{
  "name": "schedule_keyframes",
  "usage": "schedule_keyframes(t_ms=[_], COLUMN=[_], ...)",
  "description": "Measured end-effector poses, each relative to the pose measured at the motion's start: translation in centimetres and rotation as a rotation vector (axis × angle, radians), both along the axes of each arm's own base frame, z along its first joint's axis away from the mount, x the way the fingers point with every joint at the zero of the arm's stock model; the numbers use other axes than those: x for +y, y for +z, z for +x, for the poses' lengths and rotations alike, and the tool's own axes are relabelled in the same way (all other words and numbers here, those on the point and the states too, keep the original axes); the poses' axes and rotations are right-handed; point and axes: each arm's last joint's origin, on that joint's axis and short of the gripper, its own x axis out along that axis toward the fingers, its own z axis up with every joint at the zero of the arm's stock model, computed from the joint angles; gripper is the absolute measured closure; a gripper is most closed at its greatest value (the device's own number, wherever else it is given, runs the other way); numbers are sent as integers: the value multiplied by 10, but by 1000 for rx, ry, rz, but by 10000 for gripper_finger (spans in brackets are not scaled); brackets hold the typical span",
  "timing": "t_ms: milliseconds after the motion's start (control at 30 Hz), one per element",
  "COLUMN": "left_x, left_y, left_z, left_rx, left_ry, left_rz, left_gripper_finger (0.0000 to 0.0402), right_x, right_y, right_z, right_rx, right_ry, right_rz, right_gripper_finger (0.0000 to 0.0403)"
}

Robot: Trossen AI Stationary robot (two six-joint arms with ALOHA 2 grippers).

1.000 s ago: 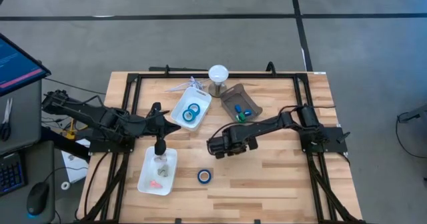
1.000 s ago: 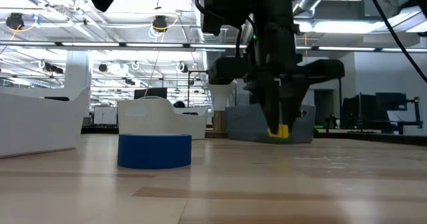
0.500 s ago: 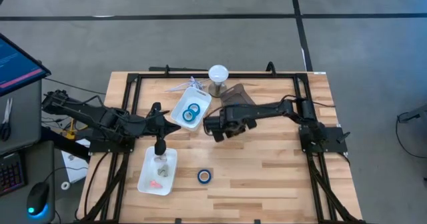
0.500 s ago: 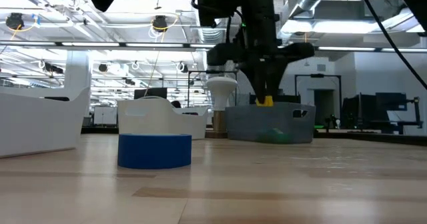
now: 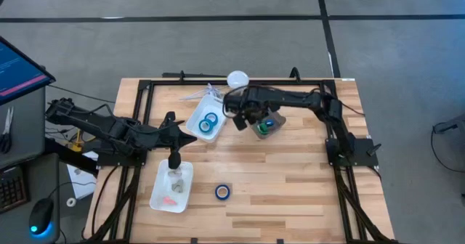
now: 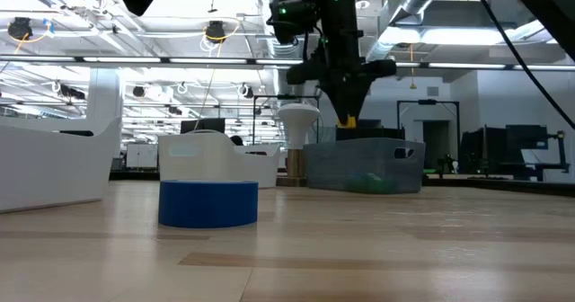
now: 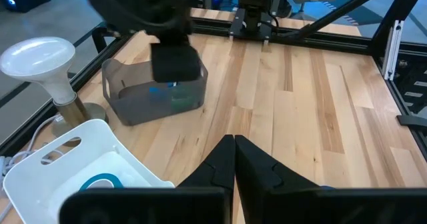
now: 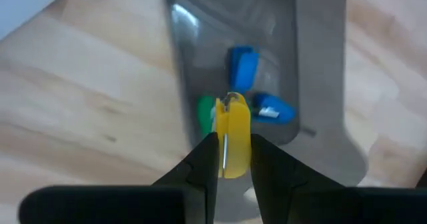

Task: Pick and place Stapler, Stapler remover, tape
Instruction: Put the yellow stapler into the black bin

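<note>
High view, left to right. My left gripper (image 5: 174, 161) sits at left of centre, fingers pressed fully together with nothing between them, poised above a white tray (image 5: 160, 197) at lower left that holds small pale and pink items too small to identify. To its upper right, a second white tray (image 5: 195, 119) contains two rolls of tape (image 5: 209, 121), blue rings with pale cores. A third roll of blue tape (image 5: 223, 192) lies alone on the bare wooden table (image 5: 290, 193) at lower centre; in the low view it appears as a blue band at left of centre. A white lamp-like disc (image 5: 237, 78) stands at the upper centre edge.

Just right of centre, my right gripper (image 5: 244, 118) hangs over the grey bin (image 5: 278, 120). Its fingers are partly parted and clamp a small yellow object (image 8: 231, 134), flat-sided with a metal tip, which looks like a staple remover. In the right wrist view, the bin (image 8: 320, 64) beneath holds two blue pieces (image 8: 244, 68) and a green one (image 8: 204, 113) of similar size.

No brand, label or legible writing is visible on any item.
</note>
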Motion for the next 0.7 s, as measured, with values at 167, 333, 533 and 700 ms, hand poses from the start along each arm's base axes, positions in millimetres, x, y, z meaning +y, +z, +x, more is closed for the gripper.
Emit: schedule_keyframes(t_ms=[167, 333, 533, 700], left_x=[0, 0, 0, 0], left_y=[0, 0, 0, 0], left_z=[0, 0, 0, 0], left_rx=[0, 0, 0, -1], left_ry=[0, 0, 0, 0], left_rz=[0, 0, 0, 0], left_gripper_finger=[400, 400, 400, 400], right_x=[-27, -48, -54, -55], right_y=[0, 0, 0, 0], right_z=[-3, -7, -6, -6], right_rx=[4, -3, -23, -24], right_ry=[49, 67, 101, 101], right_rz=[-20, -21, -28, -25], right_gripper_finger=[337, 337, 337, 337])
